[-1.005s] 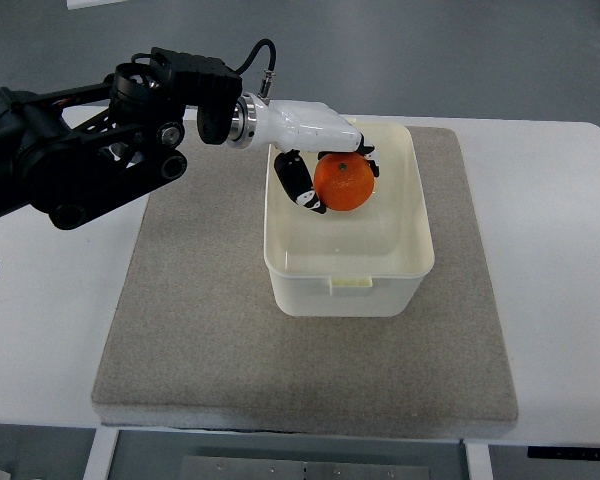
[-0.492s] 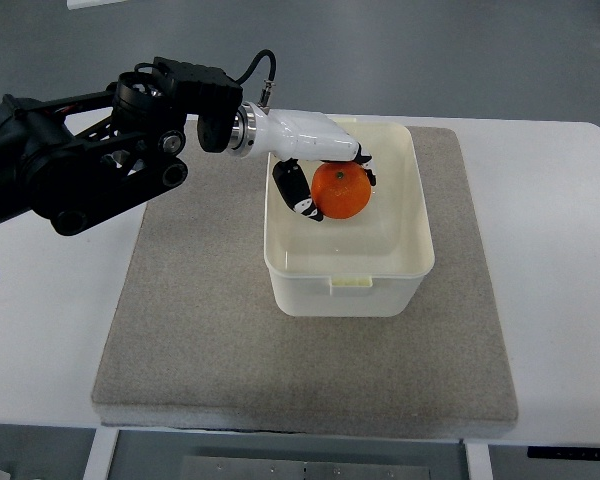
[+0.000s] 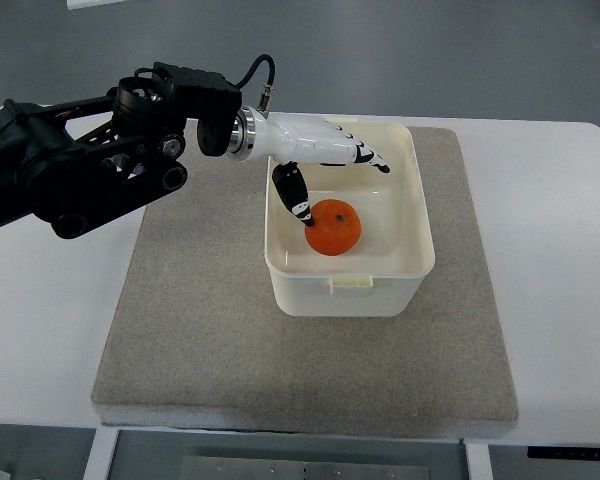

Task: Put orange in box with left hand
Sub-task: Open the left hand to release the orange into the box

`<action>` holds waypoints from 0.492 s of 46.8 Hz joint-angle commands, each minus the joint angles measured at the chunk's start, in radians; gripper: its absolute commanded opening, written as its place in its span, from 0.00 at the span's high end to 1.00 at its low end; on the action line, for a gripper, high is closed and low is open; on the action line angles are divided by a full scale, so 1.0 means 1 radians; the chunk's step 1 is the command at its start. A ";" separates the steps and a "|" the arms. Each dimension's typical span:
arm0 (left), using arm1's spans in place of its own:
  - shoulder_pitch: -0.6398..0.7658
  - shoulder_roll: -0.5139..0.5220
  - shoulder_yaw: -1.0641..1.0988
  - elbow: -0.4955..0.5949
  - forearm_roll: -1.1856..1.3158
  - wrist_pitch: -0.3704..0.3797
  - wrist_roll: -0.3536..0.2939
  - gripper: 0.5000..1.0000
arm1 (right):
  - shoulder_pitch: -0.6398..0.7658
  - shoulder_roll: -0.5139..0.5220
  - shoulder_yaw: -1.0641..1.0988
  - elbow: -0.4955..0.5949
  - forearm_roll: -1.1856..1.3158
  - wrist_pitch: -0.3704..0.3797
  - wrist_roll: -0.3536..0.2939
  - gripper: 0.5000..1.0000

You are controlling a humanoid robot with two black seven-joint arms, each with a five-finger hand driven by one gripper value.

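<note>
Letting go is the news here: half a second back the round orange fruit (image 3: 334,228) sat gripped under the white robotic left hand (image 3: 325,160), and now it lies loose on the floor of the cream plastic rectangular box (image 3: 347,290), toward the near-left part of it. The hand's fingers (image 3: 365,155) have straightened out flat over the far side of the box, holding nothing, while the thumb points down inside the left wall with its tip just beside the top of the orange; whether it brushes the peel I cannot tell from here. The box sits on the grey felt mat (image 3: 200,330) on the white table (image 3: 560,240). No right arm shows anywhere. To my eye the task's main aim is met, the fruit being inside; what remains is lifting the open hand clear without nudging the box.
</note>
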 commanded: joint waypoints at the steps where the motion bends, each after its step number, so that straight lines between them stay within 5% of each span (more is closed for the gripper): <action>1: 0.001 0.010 -0.009 -0.003 -0.009 0.000 0.000 0.01 | 0.000 0.000 0.000 0.000 0.000 -0.001 0.000 0.14; 8: 0.015 0.027 -0.078 -0.003 -0.044 0.035 -0.002 0.01 | 0.000 0.000 0.000 0.000 0.000 -0.001 0.000 0.14; 23: 0.103 0.030 -0.167 0.000 -0.234 0.245 -0.002 0.01 | 0.000 0.000 0.000 0.000 0.000 -0.001 0.000 0.14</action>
